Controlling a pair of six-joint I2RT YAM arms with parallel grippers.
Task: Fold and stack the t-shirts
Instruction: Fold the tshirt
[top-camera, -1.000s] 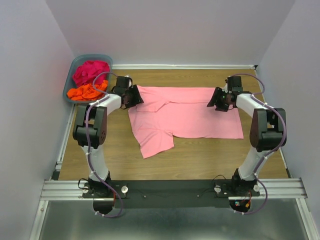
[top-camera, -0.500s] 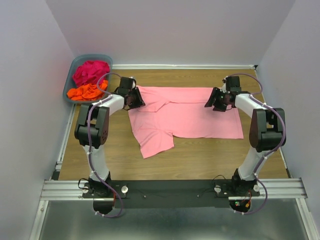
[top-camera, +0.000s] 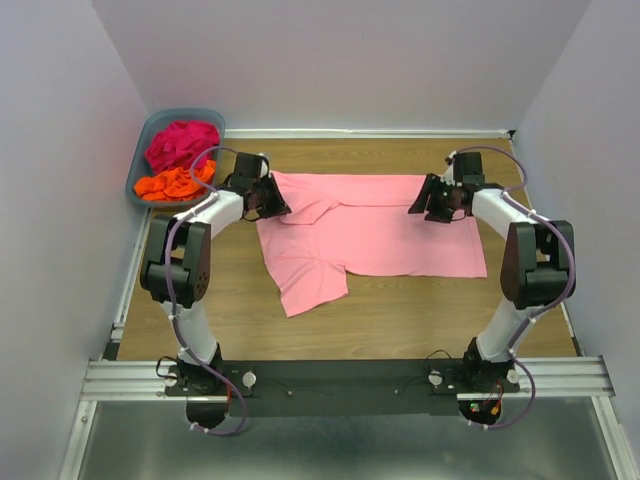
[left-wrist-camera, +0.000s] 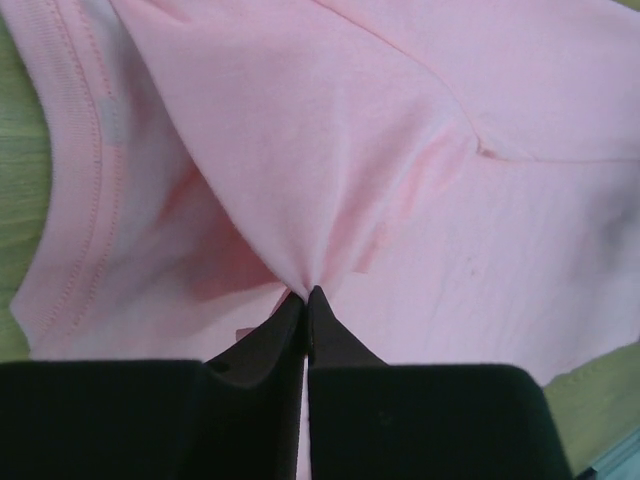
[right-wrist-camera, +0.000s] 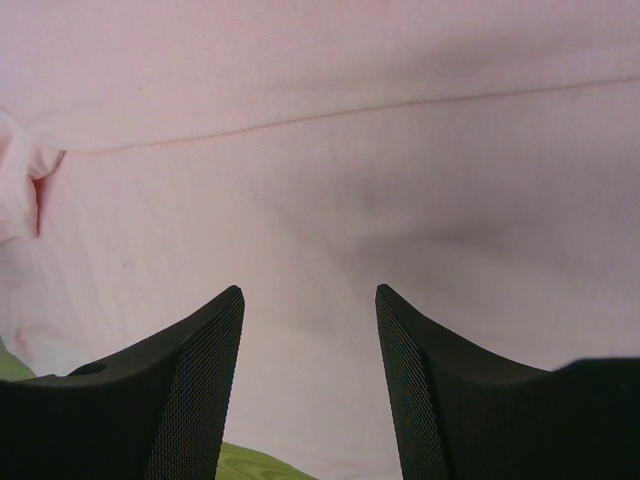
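Note:
The light pink t-shirt (top-camera: 370, 232) lies spread on the wooden table, one sleeve hanging toward the front left. My left gripper (top-camera: 275, 200) is at its far left corner by the collar. In the left wrist view the left gripper (left-wrist-camera: 306, 295) is shut on a pinch of the pink t-shirt (left-wrist-camera: 330, 150), the cloth puckering at the tips. My right gripper (top-camera: 425, 205) hovers over the shirt's far right part. In the right wrist view the right gripper (right-wrist-camera: 310, 300) stands open above the pink t-shirt (right-wrist-camera: 330, 200), with nothing between the fingers. The magenta t-shirt (top-camera: 182, 143) and the orange t-shirt (top-camera: 172, 183) lie crumpled in the basket.
A grey-blue plastic basket (top-camera: 148, 130) stands at the far left corner of the table, by the left wall. Walls close in the table on the left, right and back. Bare wood (top-camera: 400, 310) shows in front of the shirt.
The left gripper has closed on the pink shirt's cloth near the collar. The right gripper has shifted slightly left over the shirt and stayed open.

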